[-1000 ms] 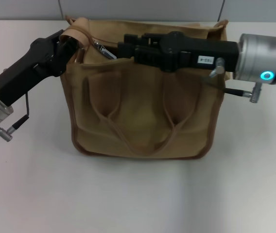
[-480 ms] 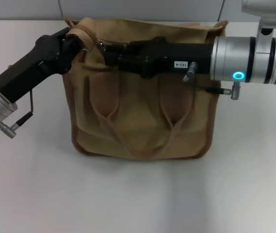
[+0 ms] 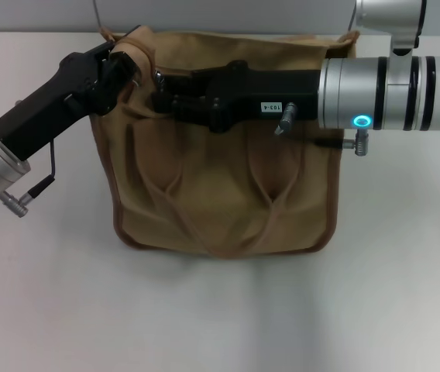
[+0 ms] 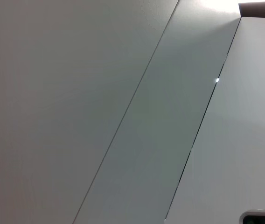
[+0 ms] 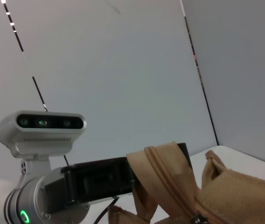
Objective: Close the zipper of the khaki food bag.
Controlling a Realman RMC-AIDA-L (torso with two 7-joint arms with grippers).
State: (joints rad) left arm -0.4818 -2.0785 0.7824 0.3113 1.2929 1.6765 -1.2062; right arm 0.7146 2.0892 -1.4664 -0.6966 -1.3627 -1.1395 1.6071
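**Zipper pull at the bag's left end, right gripper reaching in**

Zipper (image 3: 204, 76) running left to right along the top panel of the khaki food bag (image 3: 224, 186), silver pull tab (image 3: 159, 75) near its left end. Right gripper (image 3: 158, 99) stretched across the top, tips just below the tab; open or shut, cannot tell. Left gripper (image 3: 121, 63) clamped on the bag's left end tab, bracing it. Closing probably means dragging the pull rightward along that axis. Bag upright on the white table (image 3: 220, 310).

Zipper (image 3: 175, 76) line largely hidden beneath the right gripper (image 3: 160, 93).
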